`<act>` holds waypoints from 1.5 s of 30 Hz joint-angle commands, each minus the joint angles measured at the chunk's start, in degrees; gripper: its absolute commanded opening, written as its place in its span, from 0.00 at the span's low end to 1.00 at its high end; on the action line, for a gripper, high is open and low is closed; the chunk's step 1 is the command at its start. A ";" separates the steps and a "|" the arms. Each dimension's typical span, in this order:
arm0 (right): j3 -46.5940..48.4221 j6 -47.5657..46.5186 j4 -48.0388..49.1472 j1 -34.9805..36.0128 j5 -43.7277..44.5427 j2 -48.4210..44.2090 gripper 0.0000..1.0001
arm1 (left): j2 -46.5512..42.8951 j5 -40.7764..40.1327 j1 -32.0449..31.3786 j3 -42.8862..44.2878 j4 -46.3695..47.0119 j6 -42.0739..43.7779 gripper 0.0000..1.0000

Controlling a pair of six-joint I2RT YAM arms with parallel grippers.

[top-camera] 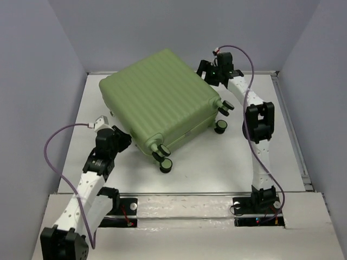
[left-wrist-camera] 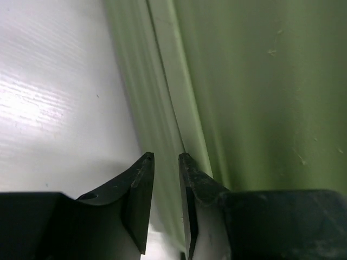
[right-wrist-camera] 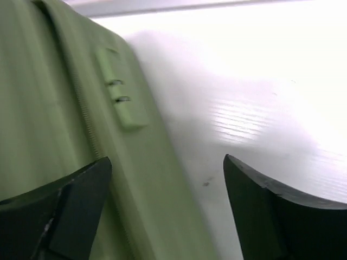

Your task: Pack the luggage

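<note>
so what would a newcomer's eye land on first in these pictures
A big light-green suitcase lies closed and flat in the middle of the table, its black wheels facing the near right. The left arm noses at its near-left edge with jaws only narrowly apart. The right arm reaches to its far-right corner, jaws wide.

**One wide view from above, two close views at the wrists**

The top external camera looks down from above and behind the arm bases. It is far enough back to take in the whole tabletop (top-camera: 227,162) and the luggage (top-camera: 160,103). The wrist cameras look out past the left fingers (left-wrist-camera: 138,200) and the right fingers (right-wrist-camera: 70,211), very near the luggage's sides. All three views share its shell and the tabletop.
</note>
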 commanded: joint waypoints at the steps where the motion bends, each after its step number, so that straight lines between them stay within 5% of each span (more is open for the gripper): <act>1: 4.79 0.95 -4.21 0.11 -4.41 -12.92 0.95 | -10.87 -1.81 -2.43 6.57 -6.71 1.54 0.44; 6: -4.87 -3.52 -3.78 -2.29 -0.29 -26.28 0.97 | -8.53 -13.68 -2.35 23.06 -9.73 8.84 0.65; 8: -13.70 -3.80 -1.25 -2.29 -2.02 -34.78 0.89 | -4.59 -13.60 -2.35 27.40 -6.84 10.43 0.73; 10: -23.38 -3.27 3.23 -0.02 -2.39 -42.00 0.38 | -0.81 -13.69 -2.26 33.98 -5.78 10.79 0.75; 12: -38.24 -3.71 8.86 5.32 -2.48 -52.55 0.07 | 5.34 -11.68 -2.17 40.12 -2.96 12.01 0.79; 17: -63.39 -3.28 18.71 18.07 -3.01 -70.67 0.07 | 24.56 -8.52 1.06 55.17 -5.50 14.92 0.85; 23: -79.94 -1.43 16.80 19.51 -4.41 -82.90 0.07 | 43.46 3.09 11.79 69.67 -8.39 13.51 0.85; 36: -79.34 -0.99 20.12 19.51 5.34 -66.66 0.07 | 81.99 13.55 17.34 112.03 -25.99 18.26 0.87; 45: -69.33 -0.99 21.62 19.51 9.73 -55.50 0.07 | 87.45 20.77 16.12 104.17 -22.82 18.87 0.85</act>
